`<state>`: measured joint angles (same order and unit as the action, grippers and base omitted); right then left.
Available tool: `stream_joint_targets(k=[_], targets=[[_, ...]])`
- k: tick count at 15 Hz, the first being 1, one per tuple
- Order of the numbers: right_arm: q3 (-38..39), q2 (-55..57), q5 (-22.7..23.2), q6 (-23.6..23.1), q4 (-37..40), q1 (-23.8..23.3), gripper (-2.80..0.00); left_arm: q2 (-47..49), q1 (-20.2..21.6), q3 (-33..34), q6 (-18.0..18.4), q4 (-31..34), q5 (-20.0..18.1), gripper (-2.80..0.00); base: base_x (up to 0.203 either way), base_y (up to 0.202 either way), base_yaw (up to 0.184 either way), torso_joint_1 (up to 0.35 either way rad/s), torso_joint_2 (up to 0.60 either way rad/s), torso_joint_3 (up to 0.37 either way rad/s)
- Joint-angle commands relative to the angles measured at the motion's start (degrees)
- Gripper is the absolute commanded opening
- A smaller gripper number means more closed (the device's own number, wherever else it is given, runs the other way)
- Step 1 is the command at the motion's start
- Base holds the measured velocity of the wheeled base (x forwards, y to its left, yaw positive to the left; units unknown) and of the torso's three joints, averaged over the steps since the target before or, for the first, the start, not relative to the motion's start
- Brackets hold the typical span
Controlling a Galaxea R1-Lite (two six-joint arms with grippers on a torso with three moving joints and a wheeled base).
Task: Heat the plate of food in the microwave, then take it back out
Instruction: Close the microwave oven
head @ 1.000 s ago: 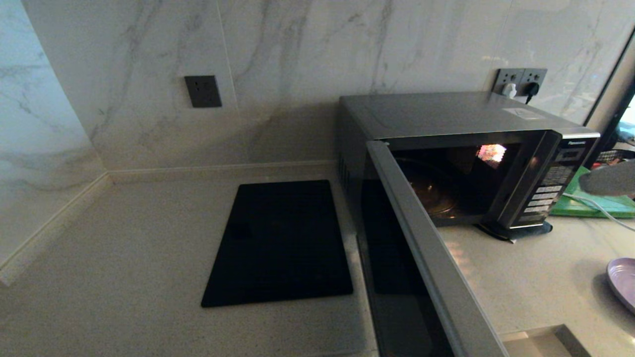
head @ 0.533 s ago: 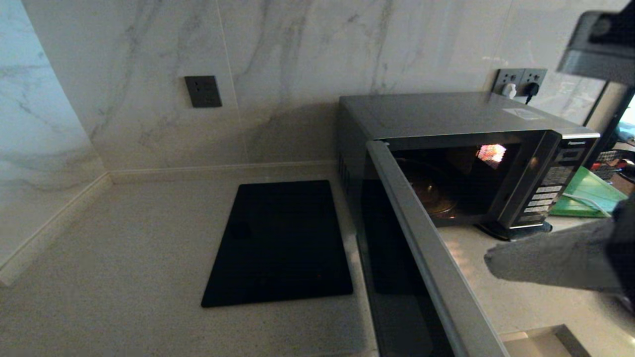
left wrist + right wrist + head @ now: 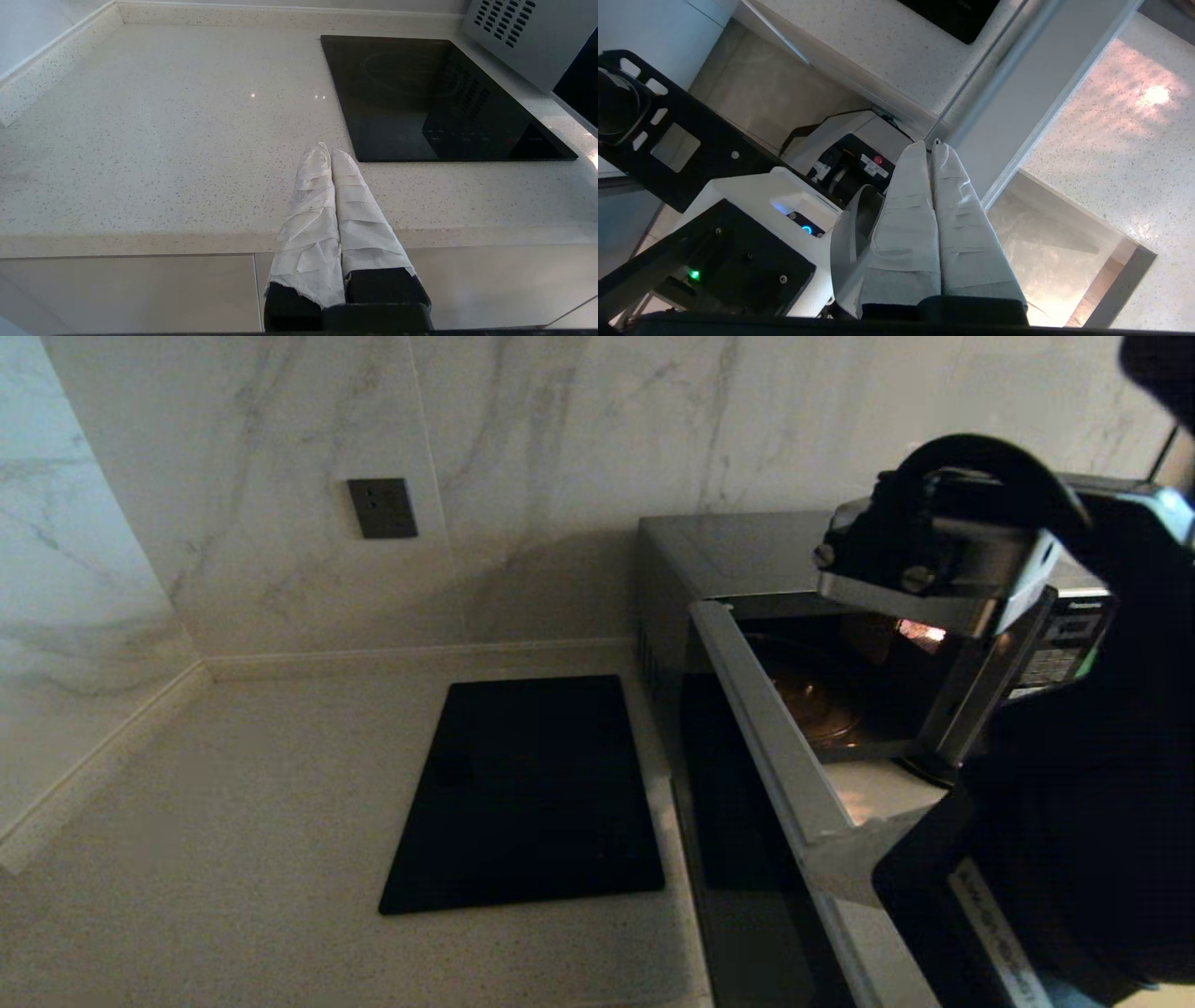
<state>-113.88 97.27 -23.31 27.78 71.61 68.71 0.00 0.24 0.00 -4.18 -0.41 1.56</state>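
Note:
The microwave (image 3: pixel 728 551) stands at the back right of the counter, its door (image 3: pixel 766 747) swung wide open toward me and its glass turntable (image 3: pixel 822 700) bare inside. My right arm fills the right side of the head view. Its gripper (image 3: pixel 840 863) is shut and empty, with the wrapped fingertips (image 3: pixel 920 154) against the free end of the door (image 3: pixel 1017 107) on its inner side. The plate of food is hidden behind that arm. My left gripper (image 3: pixel 329 154) hangs shut and empty over the counter's front edge, left of the cooktop.
A flat black glass cooktop (image 3: pixel 527 793) lies left of the microwave on the speckled counter (image 3: pixel 233 821). A dark wall socket (image 3: pixel 382 508) sits on the marble wall. The right wrist view looks down past the counter edge onto my own base (image 3: pixel 784 196).
My right arm has swung in from the right, across the microwave front, bringing its shut gripper down to the open door's free end. The arm now covers the plate and the green board.

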Motion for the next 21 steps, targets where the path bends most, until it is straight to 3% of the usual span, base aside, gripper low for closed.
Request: stream_joint_targets(k=[1,9,16,21], targets=[[0.1,1.4,-0.1,0.3,0.6,0.0,-2.8,0.1,0.0,0.0,0.0,0.0,0.0,-2.8,0.0,0.0,0.0,0.0,0.0,0.0],[0.3,4.1,-2.0,2.8,2.2,-1.4,-2.8,0.1,0.0,0.0,0.0,0.0,0.0,-2.8,0.0,0.0,0.0,0.0,0.0,0.0],[0.3,4.0,-7.9,14.2,9.1,-10.4,-2.8,0.1,0.0,0.0,0.0,0.0,0.0,-2.8,0.0,0.0,0.0,0.0,0.0,0.0],[0.3,3.0,-9.0,15.5,10.0,-11.6,-2.8,0.1,0.0,0.0,0.0,0.0,0.0,-2.8,0.0,0.0,0.0,0.0,0.0,0.0]])
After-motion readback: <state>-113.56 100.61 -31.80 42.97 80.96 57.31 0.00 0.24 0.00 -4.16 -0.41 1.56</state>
